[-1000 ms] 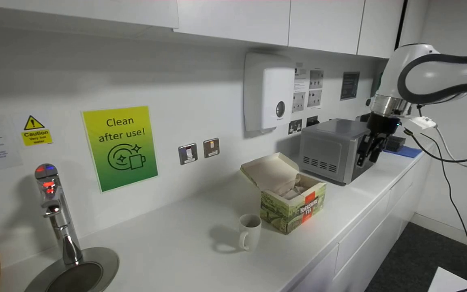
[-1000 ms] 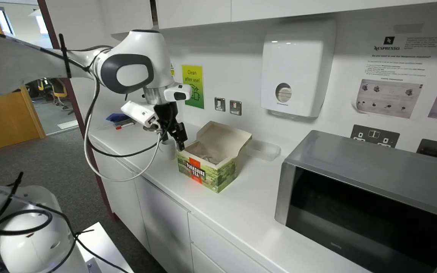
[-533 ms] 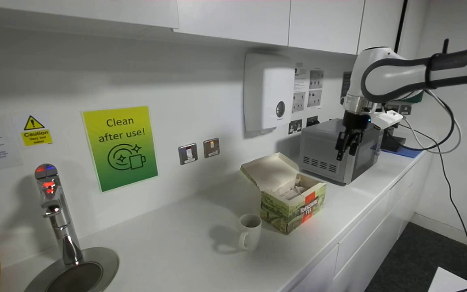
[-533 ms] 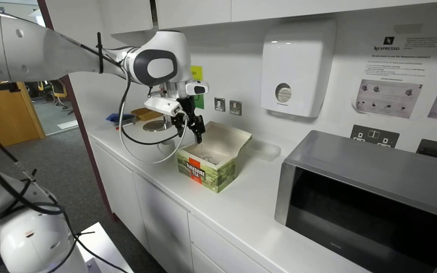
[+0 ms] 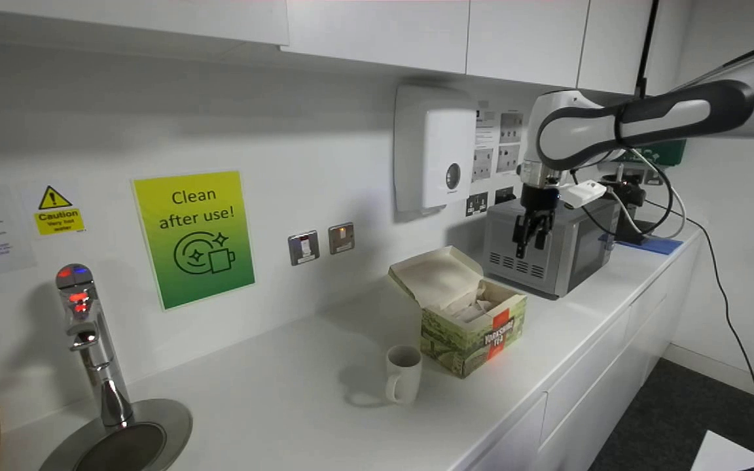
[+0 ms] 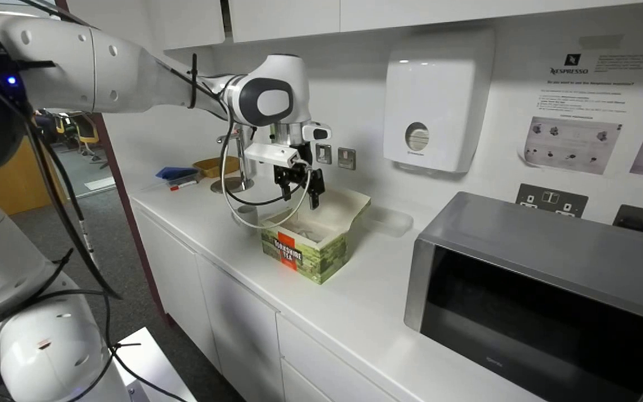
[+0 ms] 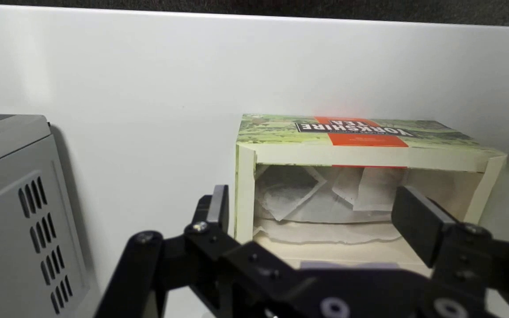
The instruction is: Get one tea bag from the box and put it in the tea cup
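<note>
Displaced since one second earlier are the robot arm (image 5: 586,137) and its gripper (image 5: 531,250); in an exterior view, both are now found further toward 9 o'clock and nearer the box (image 5: 475,347), which is unmoved. The gripper is observed spread wide: in the wrist view, its fingers (image 7: 222,207) are held well apart, and much of the box's mouth is seen between them. It is suspended above the counter (image 5: 285,405), at about 1 o'clock from the box in an exterior view, where the vented side of the grey microwave (image 5: 557,271) is partly covered by it.

The box is placed on the counter, its beige lid (image 5: 439,278) raised and tilted toward 11 o'clock. Several tea bags (image 7: 378,190) are contained in it, some overlapped and set at angles; their number cannot be determined. In an exterior view, the tea cup (image 5: 408,376) is set upright near the box, at about 8 o'clock, its handle (image 5: 392,388) turned between 7 and 8 o'clock.

From the tea cup, the tap (image 5: 99,360) is located at 9 o'clock, well apart. A white dispenser (image 5: 432,150) is mounted at about 12 o'clock from the box. In an exterior view, a clear tub (image 6: 388,220) is seen behind the box, between 2 and 3 o'clock.
</note>
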### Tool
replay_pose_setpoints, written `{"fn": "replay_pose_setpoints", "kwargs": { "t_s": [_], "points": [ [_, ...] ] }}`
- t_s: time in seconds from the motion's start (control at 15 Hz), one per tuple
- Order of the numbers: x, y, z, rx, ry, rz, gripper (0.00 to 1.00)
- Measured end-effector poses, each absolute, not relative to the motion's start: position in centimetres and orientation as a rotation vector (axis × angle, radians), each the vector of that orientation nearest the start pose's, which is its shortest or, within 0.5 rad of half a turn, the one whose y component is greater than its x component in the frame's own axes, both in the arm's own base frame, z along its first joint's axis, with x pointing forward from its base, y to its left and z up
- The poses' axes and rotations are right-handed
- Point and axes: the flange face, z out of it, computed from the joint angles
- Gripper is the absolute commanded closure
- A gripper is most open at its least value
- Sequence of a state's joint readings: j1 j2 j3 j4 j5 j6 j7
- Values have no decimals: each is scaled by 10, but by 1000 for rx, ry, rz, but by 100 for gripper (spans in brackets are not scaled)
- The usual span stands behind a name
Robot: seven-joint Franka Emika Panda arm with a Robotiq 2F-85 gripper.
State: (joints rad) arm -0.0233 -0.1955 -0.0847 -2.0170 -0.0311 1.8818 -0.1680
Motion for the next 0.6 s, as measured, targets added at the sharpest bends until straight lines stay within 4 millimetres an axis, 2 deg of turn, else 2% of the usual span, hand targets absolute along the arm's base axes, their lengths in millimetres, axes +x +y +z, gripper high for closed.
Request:
{"fn": "replay_pose_setpoints", "kwargs": {
  "t_s": [0.4,0.6],
  "points": [
    [508,-60,539,-3160,-110,-83,0],
    [514,-55,524,-3128,-104,-45,0]
  ]
}}
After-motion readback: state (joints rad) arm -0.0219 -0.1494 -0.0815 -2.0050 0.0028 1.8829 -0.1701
